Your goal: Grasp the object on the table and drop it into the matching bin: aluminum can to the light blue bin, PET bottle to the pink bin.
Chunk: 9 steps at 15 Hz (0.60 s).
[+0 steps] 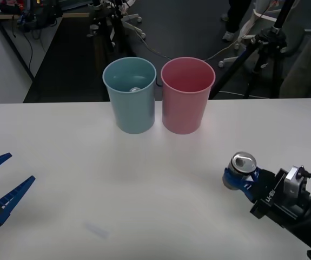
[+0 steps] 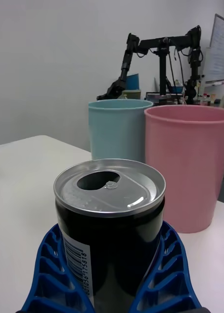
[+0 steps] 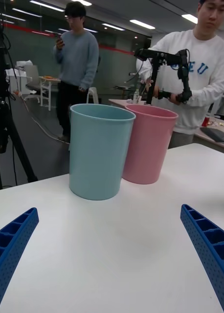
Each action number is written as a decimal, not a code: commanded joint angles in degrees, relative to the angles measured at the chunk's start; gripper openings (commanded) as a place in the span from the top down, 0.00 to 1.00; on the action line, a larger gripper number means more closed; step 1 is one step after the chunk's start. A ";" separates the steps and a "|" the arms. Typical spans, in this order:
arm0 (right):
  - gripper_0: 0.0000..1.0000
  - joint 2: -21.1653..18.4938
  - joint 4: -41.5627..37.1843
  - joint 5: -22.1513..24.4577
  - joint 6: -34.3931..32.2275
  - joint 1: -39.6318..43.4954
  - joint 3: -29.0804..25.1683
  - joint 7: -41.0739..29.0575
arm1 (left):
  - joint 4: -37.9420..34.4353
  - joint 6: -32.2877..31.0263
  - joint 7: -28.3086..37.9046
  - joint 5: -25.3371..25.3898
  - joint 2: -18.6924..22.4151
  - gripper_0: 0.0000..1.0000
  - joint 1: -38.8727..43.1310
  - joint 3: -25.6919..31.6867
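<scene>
The aluminum can [image 1: 244, 162] stands upright over the table's [image 1: 90, 179] right front part, dark-bodied with a shiny silver top. My right gripper [image 1: 233, 179] is shut on its lower body, a blue finger [image 2: 48, 274] on each side of the can [image 2: 109, 215]. At the table's far middle the light blue bin [image 1: 131, 108] and the pink bin [image 1: 186, 103] stand touching side by side, blue on the left. My left gripper [image 1: 21, 167] waits open and empty at the left front, facing the light blue bin [image 3: 100, 151] and the pink bin [image 3: 146, 146].
A small silver thing [image 1: 135, 89] lies at the bottom of the light blue bin. A black tripod [image 1: 263, 54] stands on the floor beyond the table's far right edge. Bare white tabletop stretches between the can and the bins.
</scene>
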 commanded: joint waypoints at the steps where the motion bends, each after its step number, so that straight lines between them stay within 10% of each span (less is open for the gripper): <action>1: 1.00 -0.09 -7.33 3.28 5.87 -0.62 2.58 -8.01 | 0.00 0.00 0.00 0.00 0.00 0.00 0.00 0.00; 9: 1.00 -1.67 -16.56 18.05 23.45 -8.26 12.69 -27.17 | 0.00 0.00 0.00 0.00 0.00 0.00 0.00 0.00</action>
